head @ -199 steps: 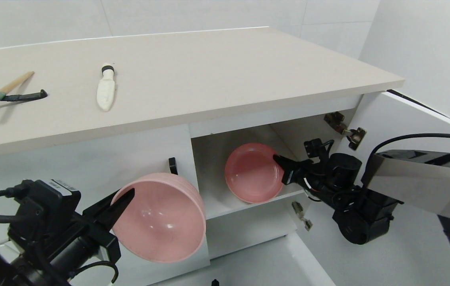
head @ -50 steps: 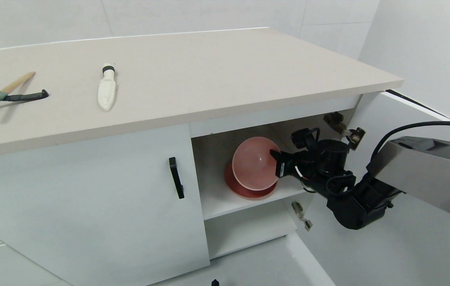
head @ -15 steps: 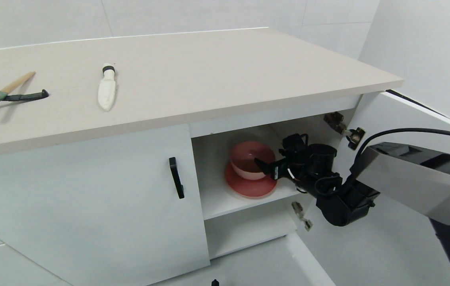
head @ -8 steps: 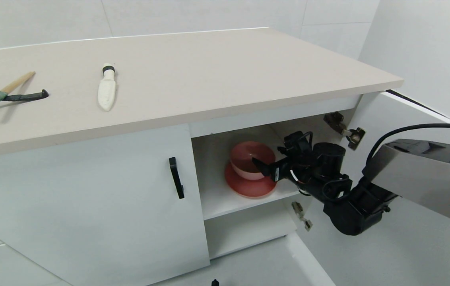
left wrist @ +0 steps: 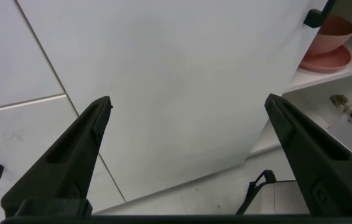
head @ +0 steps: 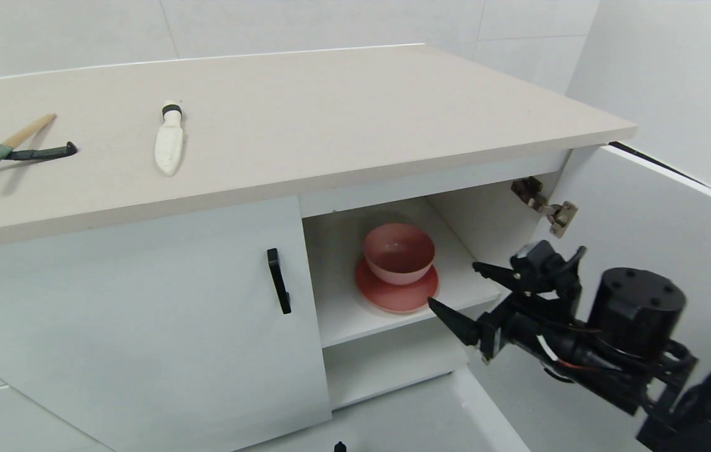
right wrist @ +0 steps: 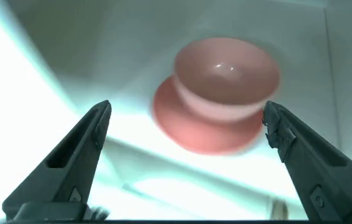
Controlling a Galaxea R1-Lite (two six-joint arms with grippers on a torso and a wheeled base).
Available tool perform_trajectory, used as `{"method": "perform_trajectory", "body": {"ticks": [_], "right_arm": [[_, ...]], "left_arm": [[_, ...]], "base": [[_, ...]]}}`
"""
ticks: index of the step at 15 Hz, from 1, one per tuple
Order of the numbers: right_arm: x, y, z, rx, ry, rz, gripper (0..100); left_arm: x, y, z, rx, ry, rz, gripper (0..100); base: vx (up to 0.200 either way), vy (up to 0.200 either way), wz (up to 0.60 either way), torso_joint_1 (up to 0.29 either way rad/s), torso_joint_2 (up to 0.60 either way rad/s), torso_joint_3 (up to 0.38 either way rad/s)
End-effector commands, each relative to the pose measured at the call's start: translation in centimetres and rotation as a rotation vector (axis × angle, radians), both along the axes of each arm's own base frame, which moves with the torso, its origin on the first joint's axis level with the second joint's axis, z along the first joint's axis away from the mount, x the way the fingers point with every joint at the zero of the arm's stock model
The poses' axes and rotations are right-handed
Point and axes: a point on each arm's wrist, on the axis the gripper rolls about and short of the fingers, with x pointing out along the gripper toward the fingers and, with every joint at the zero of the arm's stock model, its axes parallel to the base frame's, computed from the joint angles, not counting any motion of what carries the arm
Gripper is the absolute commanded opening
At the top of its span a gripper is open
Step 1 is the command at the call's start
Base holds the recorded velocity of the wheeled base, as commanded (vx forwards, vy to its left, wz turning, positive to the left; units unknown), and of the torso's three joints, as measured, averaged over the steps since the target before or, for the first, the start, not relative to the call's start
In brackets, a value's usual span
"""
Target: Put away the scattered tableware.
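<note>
The right gripper [head: 453, 284] is open and empty; just ahead of it the bowl [head: 399, 251] sits on the plate [head: 393, 300]. The left gripper [left wrist: 188, 102] is open too, facing a cabinet door [left wrist: 163, 56].

plate [head: 393, 300]: middle hidden under bowl [head: 399, 253].
black utensil [head: 29, 152]: tail end cut off at head view's 9 o'clock edge.
right wrist view: bowl and plate both blurred.

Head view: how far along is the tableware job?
Done: pink bowl sits on the red plate on the cabinet shelf. In hand: nothing; right gripper is open outside the shelf. Left: white knife and two utensils on the countertop, cabinet door open.
</note>
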Motion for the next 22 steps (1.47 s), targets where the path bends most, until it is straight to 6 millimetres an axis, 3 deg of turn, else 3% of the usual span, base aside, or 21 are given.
{"method": "perform_trajectory", "body": {"ticks": [1, 3, 6, 10, 11, 15, 18, 20, 22], "right_arm": [[-5.5, -3.6, 2.9, 0.034, -0.060, -0.009, 100], [-7.6, -5.4, 3.3, 0.039, -0.070, -0.035, 100], [-10.8, -8.4, 5.5, 0.059, -0.117, -0.124, 100], [-15.7, -10.8, 4.1, -0.003, 0.032, -0.134, 100], [-17.7, -12.0, 3.5, 0.001, 0.044, -0.171, 100], [-22.1, -14.0, 2.1, 0.070, -0.061, -0.346, 100], [-24.5, -14.4, -0.1, 0.066, -0.113, -0.485, 100], [-24.4, -14.7, -1.0, 0.047, -0.007, -0.617, 100], [-24.4, -14.6, -0.9, 0.061, -0.011, -0.600, 100]], "left_arm": [[0.0, 0.0, 0.0, 0.000, 0.001, 0.000, 100], [0.0, 0.0, 0.0, 0.000, 0.001, -0.001, 100], [0.0, 0.0, 0.0, 0.000, 0.001, 0.000, 100], [0.0, 0.0, 0.0, 0.000, 0.001, 0.000, 100], [0.0, 0.0, 0.0, 0.000, 0.001, -0.001, 100], [0.0, 0.0, 0.0, 0.000, 0.001, -0.001, 100], [0.0, 0.0, 0.0, 0.000, 0.001, -0.001, 100], [0.0, 0.0, 0.0, 0.000, 0.001, 0.000, 100], [0.0, 0.0, 0.0, 0.000, 0.001, -0.001, 100]], "base": [[0.000, 0.000, 0.00, 0.000, 0.00, 0.000], [0.000, 0.000, 0.00, 0.000, 0.00, 0.000], [0.000, 0.000, 0.00, 0.000, 0.00, 0.000], [0.000, 0.000, 0.00, 0.000, 0.00, 0.000], [0.000, 0.000, 0.00, 0.000, 0.00, 0.000], [0.000, 0.000, 0.00, 0.000, 0.00, 0.000], [0.000, 0.000, 0.00, 0.000, 0.00, 0.000], [0.000, 0.000, 0.00, 0.000, 0.00, 0.000], [0.000, 0.000, 0.00, 0.000, 0.00, 0.000]]}}
